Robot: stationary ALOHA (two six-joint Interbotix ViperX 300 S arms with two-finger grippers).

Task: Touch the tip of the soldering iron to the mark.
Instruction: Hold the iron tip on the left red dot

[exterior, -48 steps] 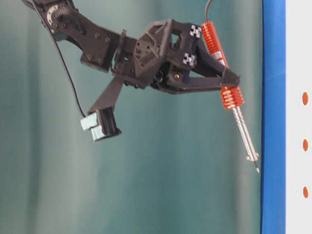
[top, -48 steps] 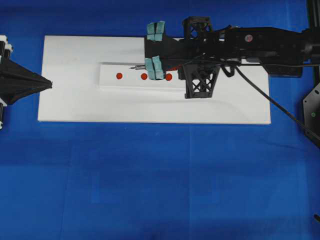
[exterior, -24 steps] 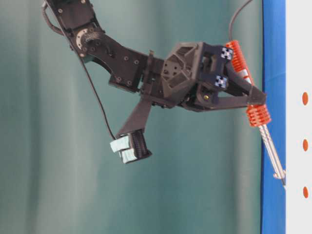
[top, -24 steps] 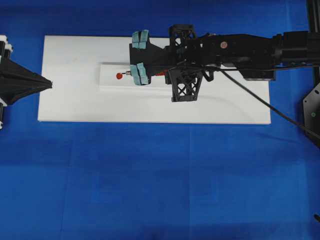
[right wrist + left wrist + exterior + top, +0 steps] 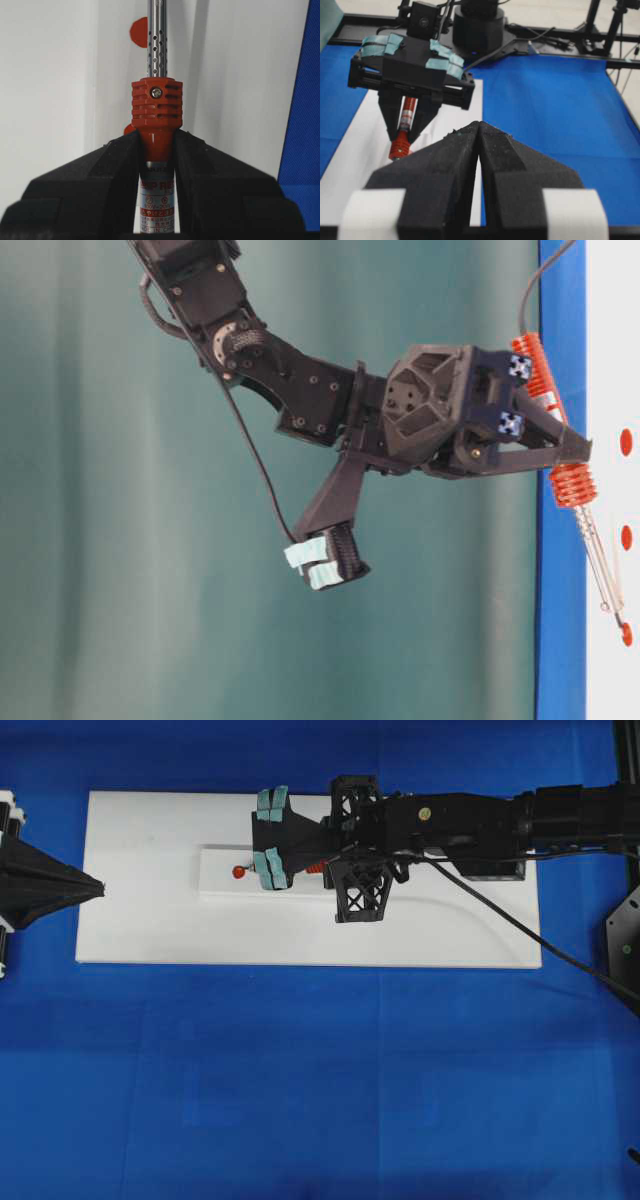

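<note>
The soldering iron [image 5: 155, 107] is clamped at its red handle in the right gripper [image 5: 156, 150]. In the table-level view its tip sits by the outer dot at 6 o'clock of the mark [image 5: 626, 537]. It looks overshot, so the next move is to draw back to centre. The handle label reads "100V-20W". The left gripper [image 5: 479, 126] is closed and empty.

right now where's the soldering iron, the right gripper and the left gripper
soldering iron [image 5: 156, 107]: right wrist view, red collar of the handle.
right gripper [image 5: 156, 150]: right wrist view, between its fingertips, gripping the handle.
left gripper [image 5: 479, 131]: left wrist view, tips of the closed fingers.
</note>
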